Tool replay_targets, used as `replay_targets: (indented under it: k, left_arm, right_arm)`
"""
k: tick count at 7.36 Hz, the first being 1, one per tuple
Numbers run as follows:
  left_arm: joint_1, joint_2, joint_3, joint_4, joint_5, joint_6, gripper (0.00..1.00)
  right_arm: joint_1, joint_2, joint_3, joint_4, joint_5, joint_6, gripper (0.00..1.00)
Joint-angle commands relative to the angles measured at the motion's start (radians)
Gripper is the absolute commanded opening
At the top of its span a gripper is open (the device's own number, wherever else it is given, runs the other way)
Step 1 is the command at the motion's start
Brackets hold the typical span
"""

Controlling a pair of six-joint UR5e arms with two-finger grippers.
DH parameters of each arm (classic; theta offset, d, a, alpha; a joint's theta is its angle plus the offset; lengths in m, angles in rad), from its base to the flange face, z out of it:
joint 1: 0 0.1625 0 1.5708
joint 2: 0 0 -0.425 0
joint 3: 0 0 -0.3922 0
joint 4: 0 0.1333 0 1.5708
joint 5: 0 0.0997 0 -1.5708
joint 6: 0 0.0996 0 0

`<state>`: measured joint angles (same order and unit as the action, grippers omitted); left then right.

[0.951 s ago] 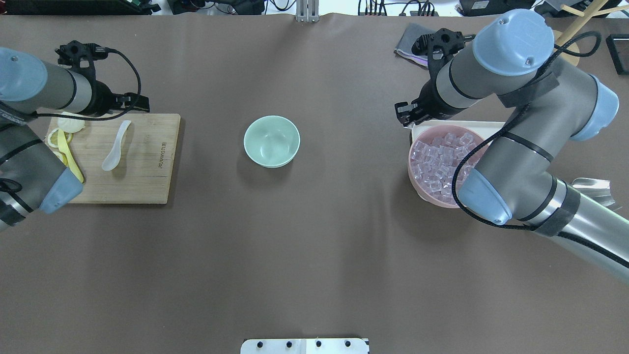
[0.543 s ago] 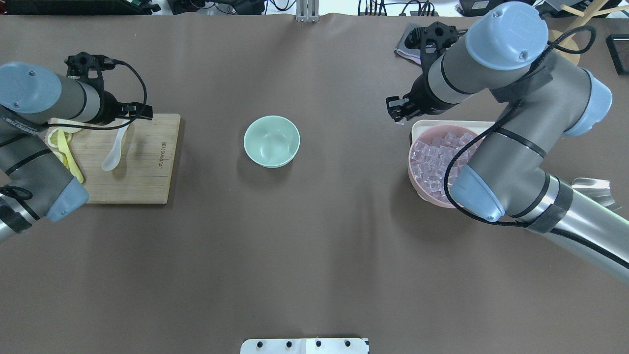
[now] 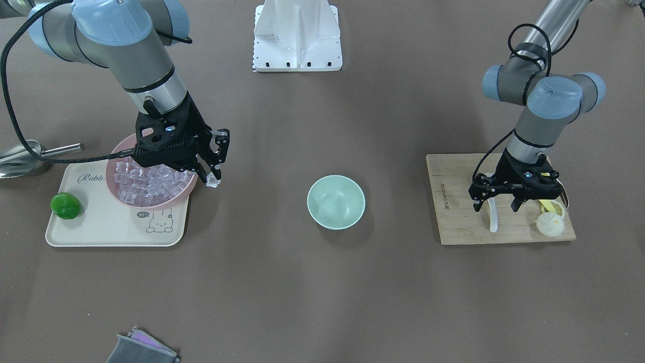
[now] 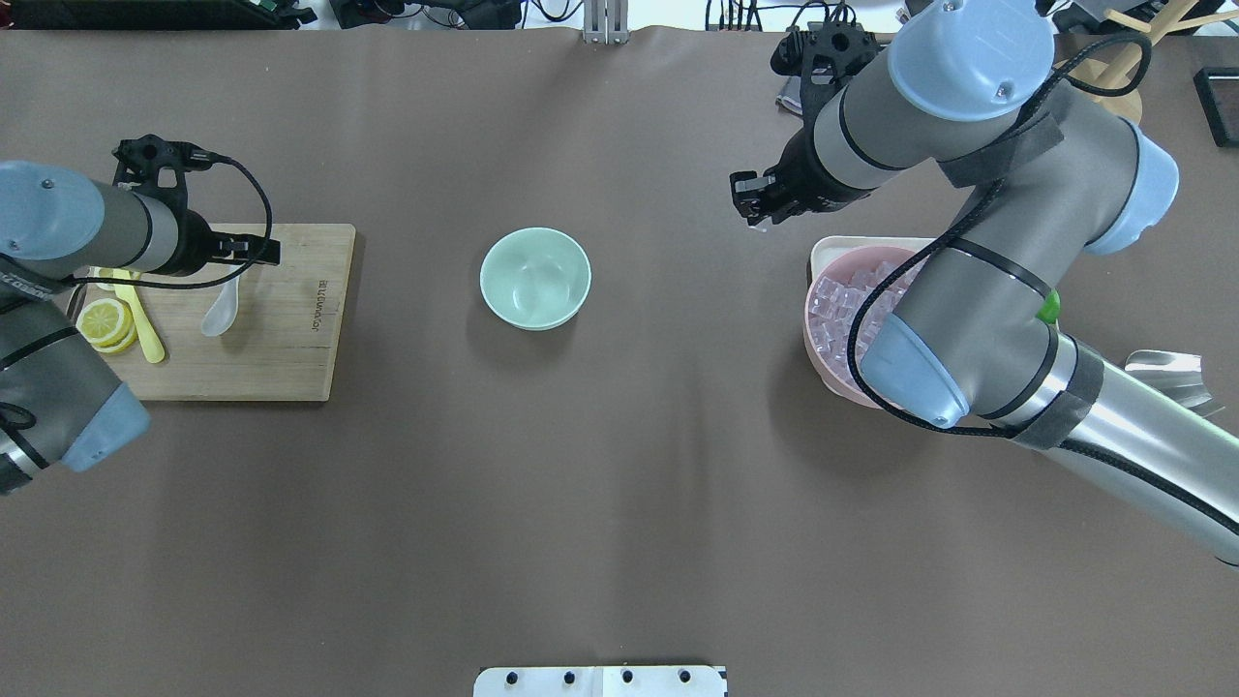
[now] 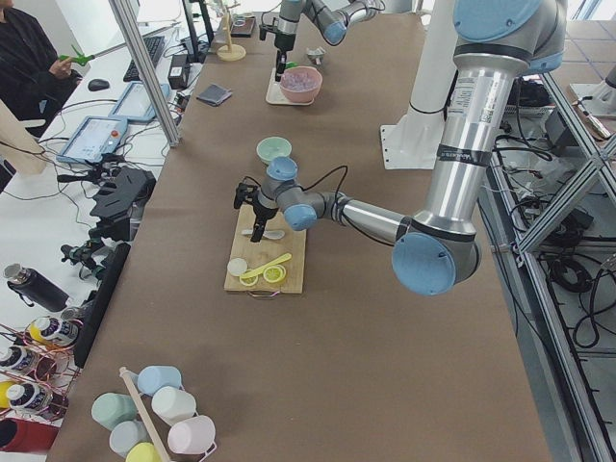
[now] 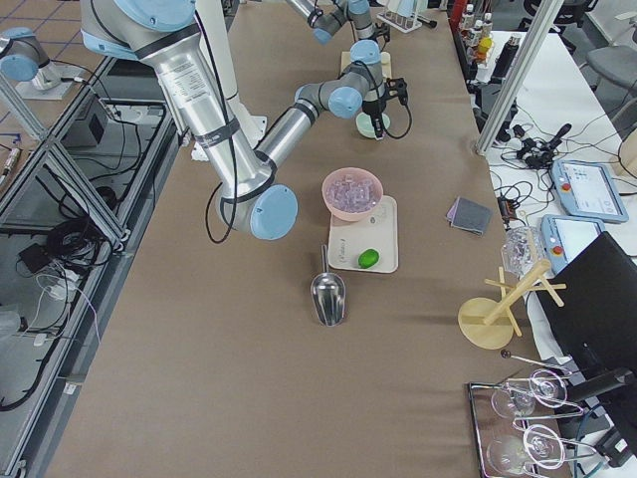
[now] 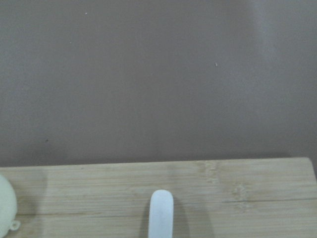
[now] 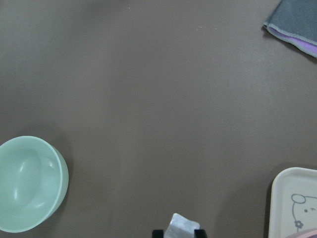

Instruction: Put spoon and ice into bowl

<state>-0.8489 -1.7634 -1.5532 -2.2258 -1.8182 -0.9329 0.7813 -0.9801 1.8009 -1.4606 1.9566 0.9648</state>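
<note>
Cube in right tool, mint bowl, white spoon: one each

Brown matte table; aluminium frame posts; white side bench; tiled floor.

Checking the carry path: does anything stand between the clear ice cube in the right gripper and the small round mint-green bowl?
Nothing visible does. Only brown tabletop lies between the right gripper, shut on the small clear ice cube, and the small round mint-green bowl.
</note>
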Motion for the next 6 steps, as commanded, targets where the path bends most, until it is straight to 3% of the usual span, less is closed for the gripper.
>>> replay_targets:
  k: [1, 4, 6]
  left_arm:
    - [0.004, 0.009, -0.008, -0.001, 0.000, 0.002, 0.89]
    - [0.008, -0.001, 0.001, -0.003, 0.000, 0.003, 0.89]
    - [0.017, -0.001, -0.002, -0.003, 0.000, 0.002, 0.73]
  right_arm:
    - [-0.011, 0.026, -0.014, 0.000, -0.011, 0.006, 0.00]
    - [-0.054, 0.067, -0.038, 0.008, -0.056, 0.021, 0.00]
    - [-0.059, 0.069, -0.038, 0.008, -0.061, 0.025, 0.00]
